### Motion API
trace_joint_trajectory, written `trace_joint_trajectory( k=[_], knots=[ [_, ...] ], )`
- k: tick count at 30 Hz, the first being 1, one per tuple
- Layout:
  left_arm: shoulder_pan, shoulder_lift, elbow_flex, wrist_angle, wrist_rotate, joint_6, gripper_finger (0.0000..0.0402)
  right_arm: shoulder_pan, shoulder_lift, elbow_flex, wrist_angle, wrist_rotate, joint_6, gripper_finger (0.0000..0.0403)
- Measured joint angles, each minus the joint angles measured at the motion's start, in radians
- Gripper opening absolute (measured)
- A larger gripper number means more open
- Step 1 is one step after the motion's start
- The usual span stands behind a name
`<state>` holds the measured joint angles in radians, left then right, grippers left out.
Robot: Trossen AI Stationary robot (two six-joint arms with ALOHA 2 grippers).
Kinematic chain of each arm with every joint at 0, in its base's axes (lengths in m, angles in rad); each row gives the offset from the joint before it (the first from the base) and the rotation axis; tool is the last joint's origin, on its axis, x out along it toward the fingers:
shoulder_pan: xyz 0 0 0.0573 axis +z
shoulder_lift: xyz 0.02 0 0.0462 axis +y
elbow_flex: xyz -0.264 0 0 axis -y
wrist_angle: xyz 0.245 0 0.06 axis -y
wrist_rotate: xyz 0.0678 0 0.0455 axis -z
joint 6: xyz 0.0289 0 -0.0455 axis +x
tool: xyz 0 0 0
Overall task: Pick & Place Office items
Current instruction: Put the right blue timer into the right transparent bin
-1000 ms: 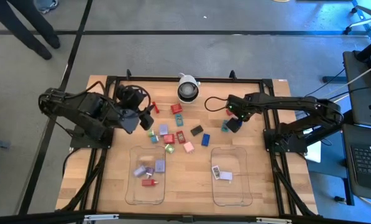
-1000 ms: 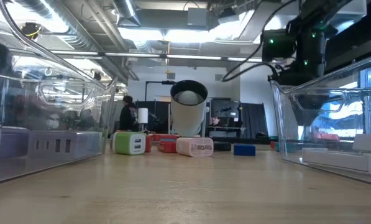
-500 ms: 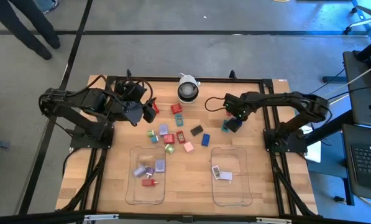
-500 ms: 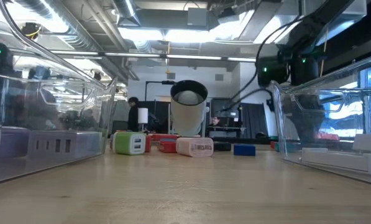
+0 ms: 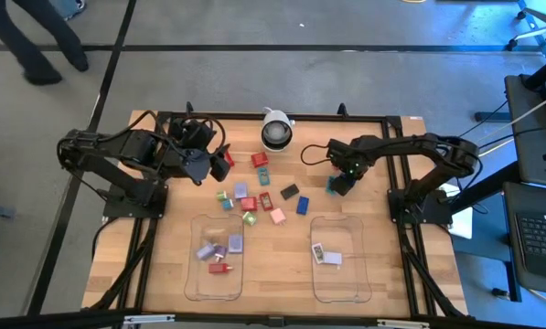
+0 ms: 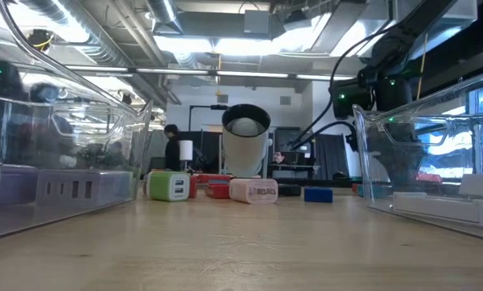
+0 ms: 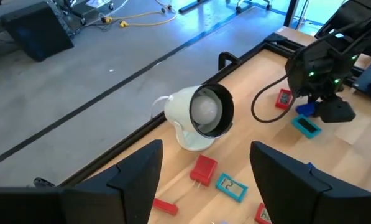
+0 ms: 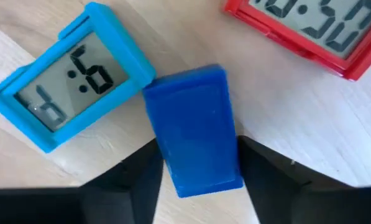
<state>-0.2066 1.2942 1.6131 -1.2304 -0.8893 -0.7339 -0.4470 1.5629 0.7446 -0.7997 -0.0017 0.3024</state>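
Small office items [image 5: 259,196] in red, blue, teal, pink and green lie scattered on the wooden table between my arms. My right gripper [image 5: 342,183] stands over a blue block [image 8: 194,130] and is shut on it. A teal clock [image 8: 67,109] and a red clock [image 8: 309,31] lie beside the block. In the high view the gripper hides the block. My left gripper [image 5: 221,164] is open and empty at the far left, above the table and facing the white camera dome [image 7: 201,115]. My right gripper pinches the blue block by its two long sides [image 8: 157,137] between its two fingers. The fingers [image 8: 141,177] come from above, pointing down, and lie across the block. The block lies flat on the table.
Two clear trays stand near the front edge: the left one [image 5: 192,265] holds several items, the right one [image 5: 313,274] holds two white items. The camera dome [image 5: 275,133] stands at the far middle. A black frame runs along the table's edges.
My right gripper has gone down onto the blue block, its arm drawn in. My left gripper has moved a little toward the table's far edge and right, staying open.
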Motion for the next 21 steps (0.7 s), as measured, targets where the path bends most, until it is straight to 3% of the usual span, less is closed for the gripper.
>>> trace_joint_trajectory(
  k=[5, 10, 17, 21],
  knots=[
    [-0.002, 0.0, 0.0, 0.0, 0.031, -0.014, 0.0239, -0.001, -0.019, -0.004, 0.0, 0.007, 0.007, 0.0162],
    [-0.003, 0.0, 0.0, 0.0, 0.038, -0.022, 0.0239, 0.004, -0.083, -0.005, -0.005, 0.048, 0.059, 0.0164],
    [-0.003, 0.0, 0.0, 0.0, 0.021, -0.022, 0.0239, 0.06, -0.288, -0.004, 0.01, 0.075, 0.244, 0.0165],
    [-0.003, 0.0, 0.0, 0.0, 0.008, -0.022, 0.0239, 0.125, -0.429, -0.003, 0.069, 0.157, 0.375, 0.0165]
  ],
)
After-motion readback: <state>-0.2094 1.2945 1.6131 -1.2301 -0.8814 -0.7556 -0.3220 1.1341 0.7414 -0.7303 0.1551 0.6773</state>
